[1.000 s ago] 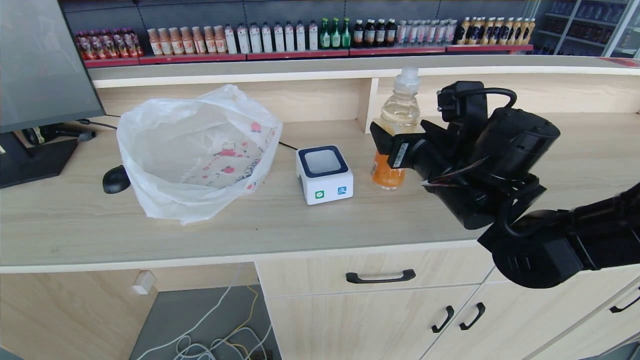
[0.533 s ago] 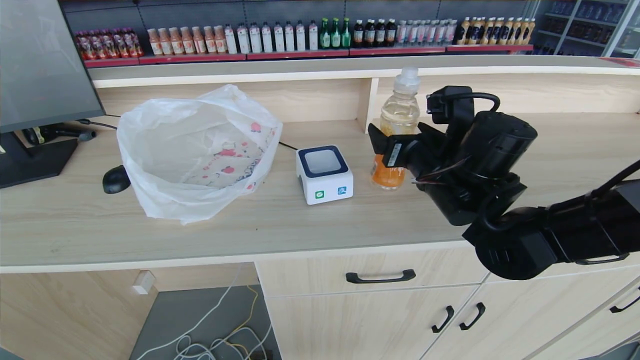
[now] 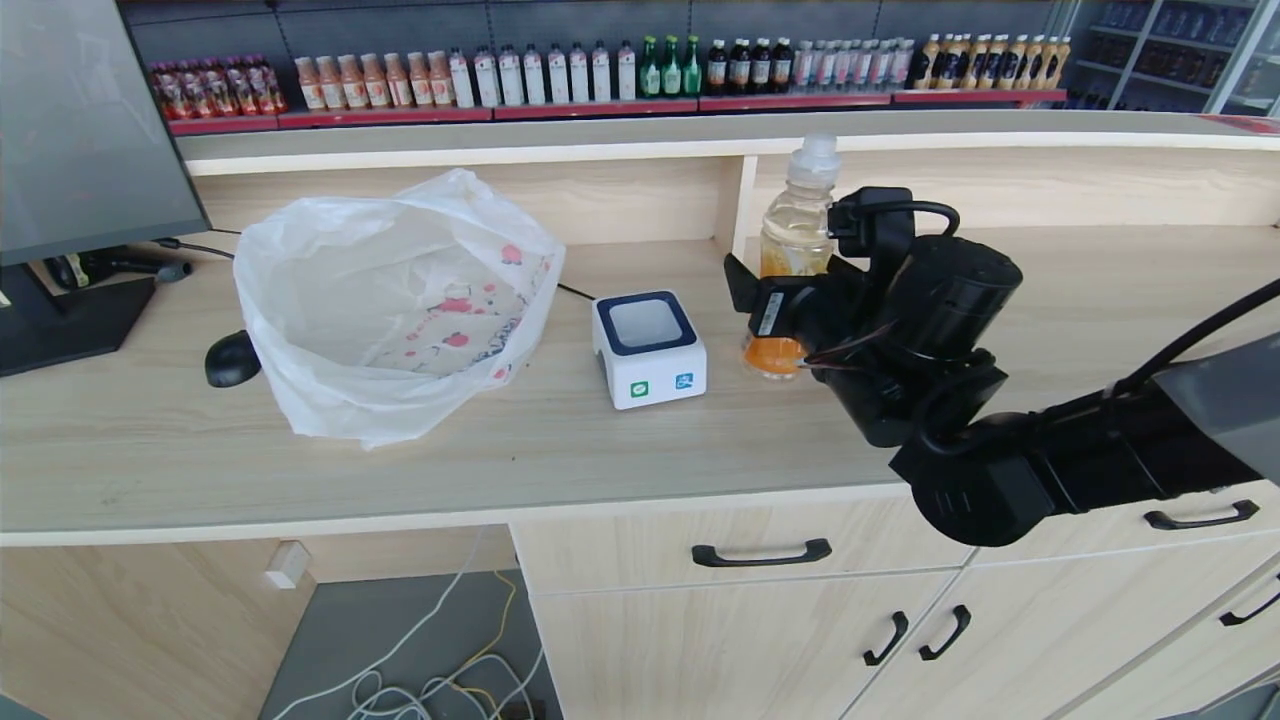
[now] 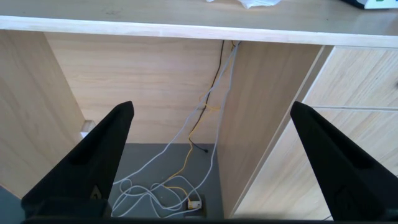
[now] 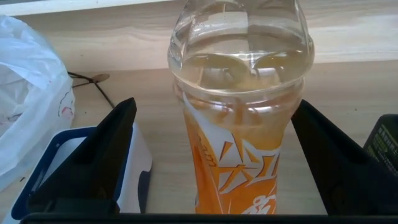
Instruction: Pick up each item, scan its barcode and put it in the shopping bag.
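Roughly level, right gripper (image 3: 785,288) spread wide astride upright bottle (image 3: 797,215), left gripper (image 4: 211,109) wide too.

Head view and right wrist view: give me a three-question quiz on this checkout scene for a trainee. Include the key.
1. True or false: the bottle lies inside the shopping bag.
2. What stands on the counter between the shopping bag and the bottle? A. a cup B. a scanner C. a tissue box
3. Fill in: the right gripper is ____, with one finger on each side of the bottle.
Key: 1 false, it stands upright on the counter. 2 B. 3 open.
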Available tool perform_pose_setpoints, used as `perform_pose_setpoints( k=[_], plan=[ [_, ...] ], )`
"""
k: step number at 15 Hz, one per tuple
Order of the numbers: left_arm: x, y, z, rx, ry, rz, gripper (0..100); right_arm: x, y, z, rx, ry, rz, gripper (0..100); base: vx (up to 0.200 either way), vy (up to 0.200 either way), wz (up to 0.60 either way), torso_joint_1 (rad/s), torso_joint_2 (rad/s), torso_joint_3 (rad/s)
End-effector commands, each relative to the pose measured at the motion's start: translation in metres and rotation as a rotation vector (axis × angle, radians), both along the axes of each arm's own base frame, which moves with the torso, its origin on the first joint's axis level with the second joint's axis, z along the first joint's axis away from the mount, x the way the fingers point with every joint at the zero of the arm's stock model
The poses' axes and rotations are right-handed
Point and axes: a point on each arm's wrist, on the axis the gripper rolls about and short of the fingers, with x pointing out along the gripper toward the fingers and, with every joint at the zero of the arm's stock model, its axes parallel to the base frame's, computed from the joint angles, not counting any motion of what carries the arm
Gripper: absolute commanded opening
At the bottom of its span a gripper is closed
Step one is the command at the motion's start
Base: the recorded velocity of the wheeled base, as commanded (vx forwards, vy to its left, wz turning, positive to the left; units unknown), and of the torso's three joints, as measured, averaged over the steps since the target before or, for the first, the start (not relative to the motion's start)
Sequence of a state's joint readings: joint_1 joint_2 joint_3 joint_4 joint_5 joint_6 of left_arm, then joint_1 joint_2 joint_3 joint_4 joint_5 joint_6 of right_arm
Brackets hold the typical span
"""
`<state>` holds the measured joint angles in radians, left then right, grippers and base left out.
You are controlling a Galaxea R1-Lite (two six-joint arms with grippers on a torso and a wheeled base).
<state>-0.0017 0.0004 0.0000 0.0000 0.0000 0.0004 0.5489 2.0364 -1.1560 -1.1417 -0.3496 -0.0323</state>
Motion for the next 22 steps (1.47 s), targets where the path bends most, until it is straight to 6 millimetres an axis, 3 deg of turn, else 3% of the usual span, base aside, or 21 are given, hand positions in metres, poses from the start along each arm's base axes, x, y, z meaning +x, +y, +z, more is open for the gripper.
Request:
perform_pose_setpoints(
  k=[1, 14, 22],
  plan=[
    [0.000, 0.000, 0.000, 0.000, 0.000, 0.000, 100, 0.002, 0.000, -0.001, 0.001, -0.001, -0.003, 100, 0.000, 0.000, 0.00, 0.000, 0.00, 0.000],
    [0.000, 0.000, 0.000, 0.000, 0.000, 0.000, 100, 0.024, -0.009, 0.000, 0.016, -0.026, -0.052, 100, 0.000, 0.000, 0.00, 0.000, 0.00, 0.000],
    [0.000, 0.000, 0.000, 0.000, 0.001, 0.000, 100, 0.033, -0.003, -0.001, 0.024, -0.040, -0.052, 100, 0.000, 0.000, 0.00, 0.000, 0.00, 0.000]
  ],
)
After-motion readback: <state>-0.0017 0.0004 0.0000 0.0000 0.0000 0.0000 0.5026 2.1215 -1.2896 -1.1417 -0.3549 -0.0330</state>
